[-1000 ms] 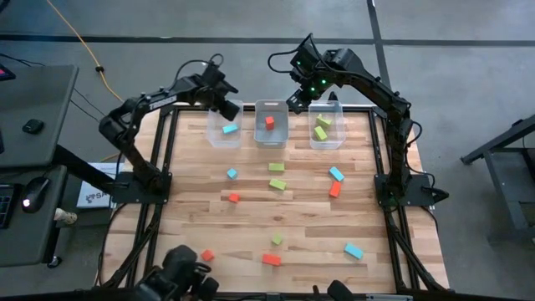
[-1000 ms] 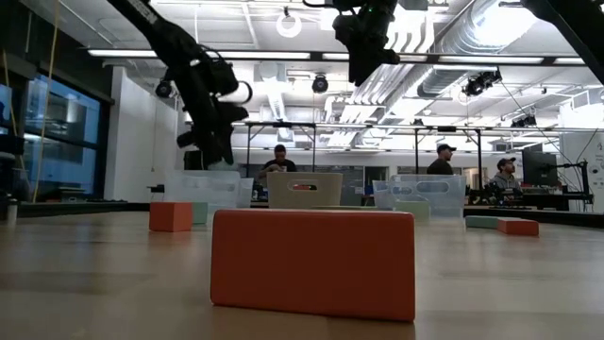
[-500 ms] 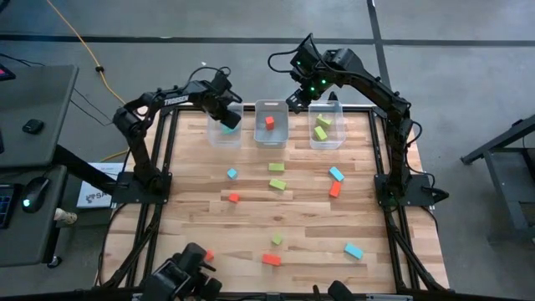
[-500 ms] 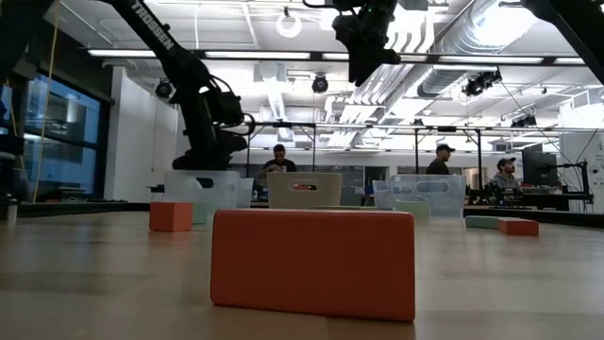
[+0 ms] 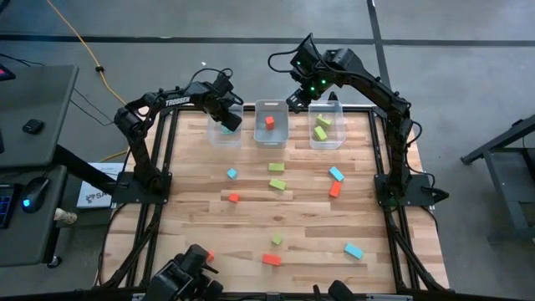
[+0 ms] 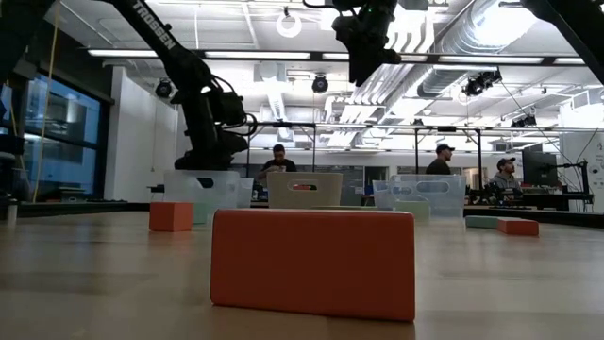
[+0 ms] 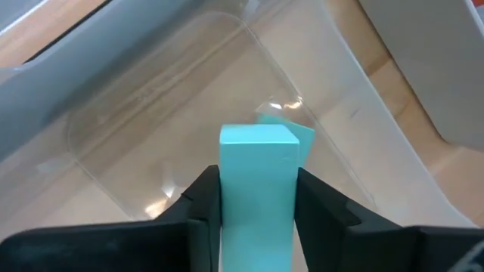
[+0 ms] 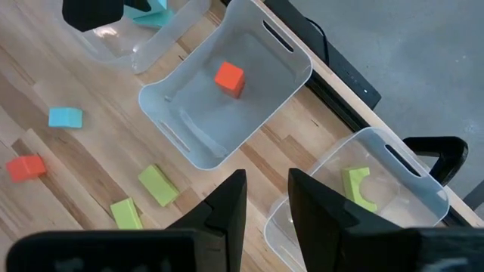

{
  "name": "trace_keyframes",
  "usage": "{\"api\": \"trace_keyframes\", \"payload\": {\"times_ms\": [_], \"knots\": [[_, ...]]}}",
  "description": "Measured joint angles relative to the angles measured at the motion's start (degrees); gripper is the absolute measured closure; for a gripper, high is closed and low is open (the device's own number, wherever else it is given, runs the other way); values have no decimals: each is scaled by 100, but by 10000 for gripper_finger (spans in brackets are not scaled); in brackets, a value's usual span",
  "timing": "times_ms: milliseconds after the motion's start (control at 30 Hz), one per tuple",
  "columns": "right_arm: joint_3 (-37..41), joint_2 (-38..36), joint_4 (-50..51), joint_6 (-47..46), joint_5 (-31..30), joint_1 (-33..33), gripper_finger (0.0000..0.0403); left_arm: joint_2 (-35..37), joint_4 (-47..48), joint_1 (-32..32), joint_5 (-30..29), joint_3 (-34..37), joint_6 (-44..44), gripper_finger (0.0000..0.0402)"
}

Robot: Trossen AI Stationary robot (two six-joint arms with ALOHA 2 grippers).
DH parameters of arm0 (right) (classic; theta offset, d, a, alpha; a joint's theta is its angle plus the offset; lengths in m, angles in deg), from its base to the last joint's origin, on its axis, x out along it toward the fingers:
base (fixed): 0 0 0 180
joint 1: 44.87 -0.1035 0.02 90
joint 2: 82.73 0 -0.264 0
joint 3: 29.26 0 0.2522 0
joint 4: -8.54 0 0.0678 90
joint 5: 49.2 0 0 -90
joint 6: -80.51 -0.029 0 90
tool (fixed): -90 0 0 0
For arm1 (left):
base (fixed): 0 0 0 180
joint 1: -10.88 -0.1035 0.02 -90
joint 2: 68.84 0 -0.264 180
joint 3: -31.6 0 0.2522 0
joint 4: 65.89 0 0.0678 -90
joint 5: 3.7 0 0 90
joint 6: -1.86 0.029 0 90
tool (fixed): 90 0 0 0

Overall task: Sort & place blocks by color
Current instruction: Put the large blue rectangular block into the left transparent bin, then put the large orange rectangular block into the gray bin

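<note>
My left gripper (image 5: pixel 227 117) reaches down into the left clear bin (image 5: pixel 212 134) and is shut on a light blue block (image 7: pixel 257 181). A second light blue block (image 7: pixel 305 136) lies on that bin's floor just beyond it. The middle bin (image 5: pixel 271 134) holds a red-orange cube (image 8: pixel 229 78), and the right bin (image 5: pixel 328 139) holds lime green blocks (image 8: pixel 359 187). Several blue, red-orange and green blocks lie flat on the table, such as a blue one (image 5: pixel 231 173) and a green one (image 5: pixel 277 184). My right gripper (image 8: pixel 267 204) hangs open and empty, high between the middle and right bins. My left gripper pinches the light blue block by its two opposite side faces (image 7: pixel 227 204) between both fingers. The fingers come from above, pointing down into the left bin. The block's free end (image 7: pixel 257 140) sticks out past the fingertips; whether it touches the bin floor or the other block, I cannot tell.
The three bins stand in a row along the table's far edge. Loose blocks are scattered over the middle and near half, among them a red-orange bar (image 6: pixel 312 263) close to the near edge. People sit in the room beyond the table.
My left gripper has gone down and slightly toward the near edge, from above the left bin's far rim into the bin, carrying the blue block with it. It now covers the blue block that showed in the bin from above. For the last half second it has kept still.
</note>
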Motion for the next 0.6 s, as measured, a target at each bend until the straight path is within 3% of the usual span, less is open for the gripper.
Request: {"api": "trace_keyframes", "payload": {"times_ms": [300,600], "knots": [[-1,0,245,-27,146,0,311,-9,4,22,-20,11,0,244],[0,0,455,-555,801,-290,311,179,59,1,-28,15,211,238]]}}
